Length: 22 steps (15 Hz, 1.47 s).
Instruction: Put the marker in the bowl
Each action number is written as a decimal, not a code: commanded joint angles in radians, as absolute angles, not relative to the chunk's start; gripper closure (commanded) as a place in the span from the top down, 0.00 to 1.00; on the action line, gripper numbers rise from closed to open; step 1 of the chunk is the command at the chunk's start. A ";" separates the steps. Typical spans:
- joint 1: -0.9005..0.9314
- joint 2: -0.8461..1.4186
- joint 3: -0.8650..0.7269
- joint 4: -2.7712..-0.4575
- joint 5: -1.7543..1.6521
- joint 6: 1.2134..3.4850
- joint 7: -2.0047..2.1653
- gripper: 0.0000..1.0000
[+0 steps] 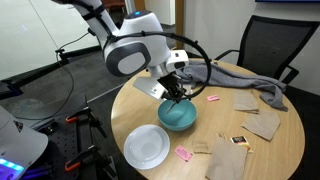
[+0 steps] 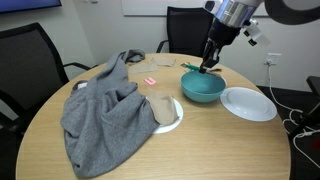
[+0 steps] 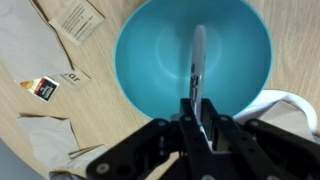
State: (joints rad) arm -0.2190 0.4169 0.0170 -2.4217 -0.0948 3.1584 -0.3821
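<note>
The teal-blue bowl (image 3: 160, 60) fills the wrist view and sits on the round wooden table in both exterior views (image 1: 178, 118) (image 2: 202, 88). My gripper (image 3: 197, 106) hangs right above the bowl (image 1: 177, 95) (image 2: 208, 68). It is shut on one end of the thin marker (image 3: 197, 60). The marker sticks out over the inside of the bowl, held just above it.
A flat white plate (image 1: 147, 146) (image 2: 248, 103) lies beside the bowl. A grey cloth (image 2: 105, 110) (image 1: 258, 90) is heaped on the table. Brown paper packets (image 1: 228, 160) (image 3: 75, 20) and small pink scraps (image 1: 183, 153) lie around. Office chairs stand behind the table.
</note>
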 commanded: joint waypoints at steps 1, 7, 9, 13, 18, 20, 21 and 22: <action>-0.246 0.503 0.036 -2.363 -0.130 3.209 -0.354 0.04; -0.234 0.558 0.030 -2.303 -0.147 3.192 -0.347 0.54; -0.216 0.544 0.015 -2.311 -0.148 3.191 -0.339 0.69; -0.191 0.462 0.003 -2.372 -0.146 3.187 -0.328 0.99; -0.170 0.320 0.012 -2.462 -0.139 3.129 -0.303 1.00; -0.183 0.247 0.044 -2.492 -0.126 3.045 -0.301 1.00; -0.169 0.204 0.038 -2.500 -0.117 2.970 -0.290 1.00; -0.156 0.163 0.036 -2.509 -0.109 2.901 -0.282 1.00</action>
